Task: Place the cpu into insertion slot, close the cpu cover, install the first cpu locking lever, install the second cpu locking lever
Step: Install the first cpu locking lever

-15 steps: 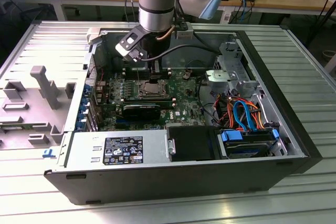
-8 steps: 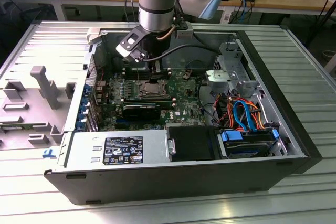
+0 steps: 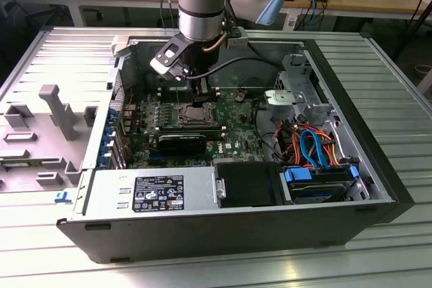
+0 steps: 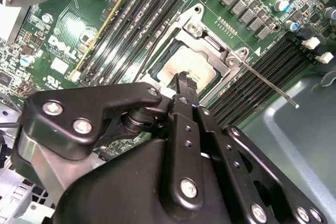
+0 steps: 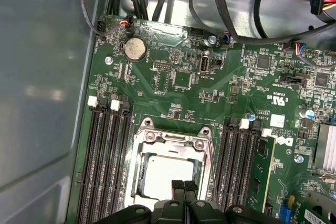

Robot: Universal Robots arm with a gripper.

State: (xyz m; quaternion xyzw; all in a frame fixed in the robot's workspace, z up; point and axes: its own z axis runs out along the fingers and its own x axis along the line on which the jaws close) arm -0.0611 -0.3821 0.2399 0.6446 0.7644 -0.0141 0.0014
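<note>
Item: tower computer case point(image 3: 223, 234), lying on its side on the ribbed metal desk point(image 3: 395, 65) with the side panel off, so the green circuit board point(image 5: 178, 77) faces upward for access. Arm point(image 3: 200, 5): reaches straight down into the case, over the socket area. Hand point(image 5: 184, 186): fingertips together, gripping nothing, with the tips poised just above the cpu; whether they touch it cannot be told. Cpu point(image 5: 165, 174): dull silver square lying flat inside the insertion slot point(image 4: 161, 62), with a dark strip of the slot showing along one side of it. It looks seated, so the placing step appears done. Cpu cover point(image 5: 173, 141): silver frame plate that seems to lie down over the slot, its window framing the cpu top. Its likely job is to press the chip onto its contacts. Locking lever point(image 4: 270, 85): thin metal rod running out from a corner of the frame across the memory slots point(image 5: 107, 166). Its free end stands clear of the frame, so it reads as not yet latched. Closed fingertips suit pushing on a plate or rod rather than grasping. Also noted: a coin cell battery point(image 5: 134, 49) on the board, well apart from the socket.
</note>
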